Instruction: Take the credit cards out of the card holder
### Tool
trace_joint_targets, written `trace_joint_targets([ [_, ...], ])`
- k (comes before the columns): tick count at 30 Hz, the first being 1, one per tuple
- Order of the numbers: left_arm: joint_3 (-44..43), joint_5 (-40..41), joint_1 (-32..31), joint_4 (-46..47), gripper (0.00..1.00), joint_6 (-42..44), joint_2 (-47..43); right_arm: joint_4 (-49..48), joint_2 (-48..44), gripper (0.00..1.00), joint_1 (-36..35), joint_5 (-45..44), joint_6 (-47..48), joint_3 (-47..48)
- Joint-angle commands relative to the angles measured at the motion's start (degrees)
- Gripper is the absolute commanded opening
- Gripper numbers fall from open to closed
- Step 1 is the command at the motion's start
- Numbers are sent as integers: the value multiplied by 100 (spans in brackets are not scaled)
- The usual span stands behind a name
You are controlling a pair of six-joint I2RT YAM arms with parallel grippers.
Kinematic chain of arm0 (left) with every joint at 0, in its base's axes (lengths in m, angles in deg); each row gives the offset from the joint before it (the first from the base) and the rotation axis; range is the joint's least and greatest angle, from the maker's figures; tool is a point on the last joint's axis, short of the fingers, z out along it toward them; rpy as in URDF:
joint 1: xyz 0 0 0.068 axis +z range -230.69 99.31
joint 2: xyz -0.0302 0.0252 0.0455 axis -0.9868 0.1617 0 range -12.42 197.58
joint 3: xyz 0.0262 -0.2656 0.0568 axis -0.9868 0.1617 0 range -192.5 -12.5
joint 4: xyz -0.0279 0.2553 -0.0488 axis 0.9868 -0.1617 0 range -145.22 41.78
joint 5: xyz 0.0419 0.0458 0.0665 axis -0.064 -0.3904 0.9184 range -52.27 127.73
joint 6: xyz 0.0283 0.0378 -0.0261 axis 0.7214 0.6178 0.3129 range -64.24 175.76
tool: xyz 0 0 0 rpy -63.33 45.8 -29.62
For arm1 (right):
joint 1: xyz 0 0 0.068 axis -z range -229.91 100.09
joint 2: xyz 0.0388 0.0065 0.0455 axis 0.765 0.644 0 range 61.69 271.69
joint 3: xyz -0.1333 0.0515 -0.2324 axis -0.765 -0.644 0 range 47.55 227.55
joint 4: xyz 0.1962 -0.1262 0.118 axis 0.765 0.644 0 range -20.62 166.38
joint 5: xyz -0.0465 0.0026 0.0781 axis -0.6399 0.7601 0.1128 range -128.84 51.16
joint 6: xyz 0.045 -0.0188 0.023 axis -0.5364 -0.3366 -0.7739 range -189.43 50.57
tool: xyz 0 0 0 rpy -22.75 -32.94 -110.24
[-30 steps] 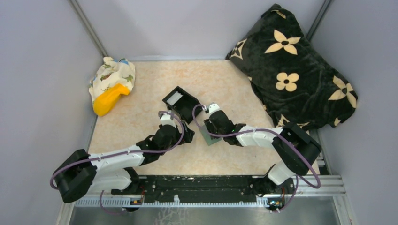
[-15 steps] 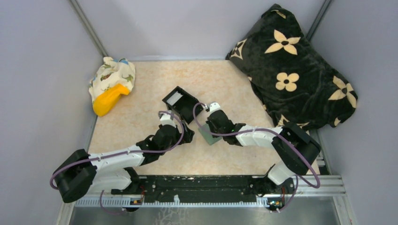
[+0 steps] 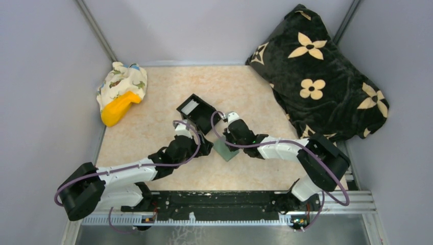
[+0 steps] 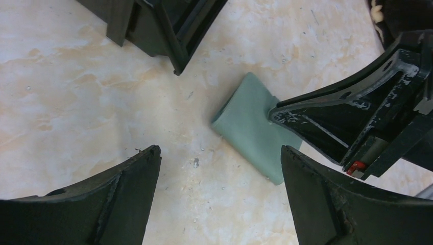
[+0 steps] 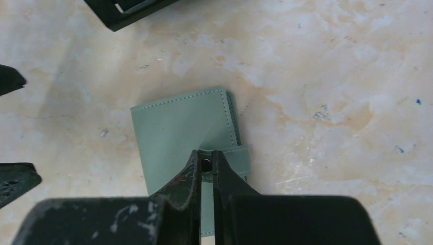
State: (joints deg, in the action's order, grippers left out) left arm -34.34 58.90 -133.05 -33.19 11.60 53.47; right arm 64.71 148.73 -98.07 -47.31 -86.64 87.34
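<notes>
Sage-green card holder point(image 5: 184, 127) lies folded under our right gripper point(image 5: 205, 162), jaws pinched on its snap tab point(image 5: 237, 158), likely to unfasten it. Left gripper point(image 4: 219, 153) gapes empty, holder just beyond its jaws, probably to steady it. We see no credit cards; presumably inside.

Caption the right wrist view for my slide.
Right gripper pinching the snap tab of the closed green card holder on the table.

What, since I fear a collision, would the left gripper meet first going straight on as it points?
Probably the card holder, lying just ahead of the open left gripper. Depth is unclear: if tilted down, it might touch the table first.
</notes>
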Motion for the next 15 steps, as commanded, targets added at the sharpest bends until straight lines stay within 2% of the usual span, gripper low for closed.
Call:
trace_joint_targets([
  [1, -38, -362, -17, 541, 92, -59, 48, -112, -307, 0, 72, 688, -300, -59],
  [15, 136, -1411, -15, 1679, 89, -672, 696, -666, -686, 0, 465, 1529, -935, -481],
])
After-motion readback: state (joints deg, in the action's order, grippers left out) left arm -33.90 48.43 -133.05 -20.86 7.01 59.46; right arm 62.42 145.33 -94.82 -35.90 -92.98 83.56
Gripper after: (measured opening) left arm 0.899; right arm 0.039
